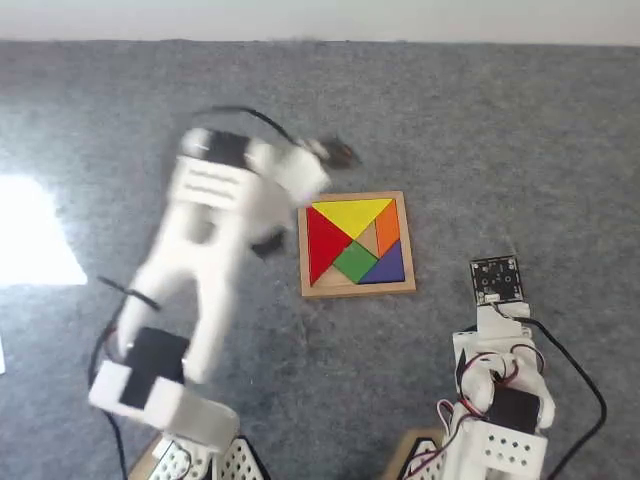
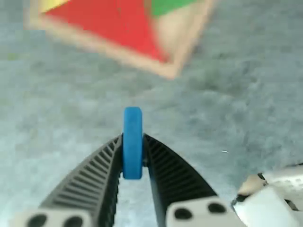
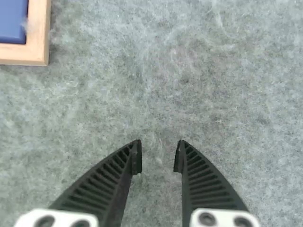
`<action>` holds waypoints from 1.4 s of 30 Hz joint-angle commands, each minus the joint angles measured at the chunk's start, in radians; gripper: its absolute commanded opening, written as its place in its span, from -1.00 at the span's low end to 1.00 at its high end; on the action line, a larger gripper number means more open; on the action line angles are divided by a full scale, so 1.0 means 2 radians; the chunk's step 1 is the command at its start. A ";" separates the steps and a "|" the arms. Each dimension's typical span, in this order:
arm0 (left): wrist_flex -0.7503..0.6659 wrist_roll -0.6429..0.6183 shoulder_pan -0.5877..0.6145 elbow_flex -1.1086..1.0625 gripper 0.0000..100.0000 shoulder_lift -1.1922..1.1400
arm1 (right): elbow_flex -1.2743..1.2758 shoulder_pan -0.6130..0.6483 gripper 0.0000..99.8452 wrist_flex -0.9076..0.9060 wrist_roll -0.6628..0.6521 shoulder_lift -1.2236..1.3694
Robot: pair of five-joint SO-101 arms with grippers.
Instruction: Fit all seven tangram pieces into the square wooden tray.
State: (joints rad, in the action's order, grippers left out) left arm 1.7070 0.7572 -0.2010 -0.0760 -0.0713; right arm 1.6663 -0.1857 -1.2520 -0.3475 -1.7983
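We see the left gripper [image 2: 132,141] clamped on a blue piece [image 2: 132,120] held edge-on, near a corner of the wooden tray [image 1: 357,290]. The right gripper [image 3: 157,156] hangs slightly open and empty over the grey tabletop [image 3: 199,71].

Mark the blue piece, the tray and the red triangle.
blue piece [image 2: 132,142]: left wrist view, middle of its edge.
tray [image 1: 360,290]: high view, wooden rim.
red triangle [image 1: 322,245]: high view, centre.
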 commanded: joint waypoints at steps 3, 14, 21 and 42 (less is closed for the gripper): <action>-0.073 0.028 -0.141 -0.067 -0.97 -0.020 | 0.008 0.000 -0.73 0.001 -0.007 -0.004; -0.094 0.049 -0.154 0.040 -0.97 -0.189 | 0.008 0.000 -0.73 0.000 -0.007 -0.004; -0.083 0.050 -0.151 0.085 -0.97 -0.201 | 0.008 0.000 -0.73 0.000 -0.007 -0.004; -0.059 0.061 -0.114 0.096 -0.84 -0.205 | 0.008 0.000 -0.73 0.000 -0.007 -0.004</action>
State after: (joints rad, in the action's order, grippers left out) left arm 1.5704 0.8677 -0.4450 0.0760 -0.4887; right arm 1.6663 -0.1857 -1.2520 -0.3475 -1.7983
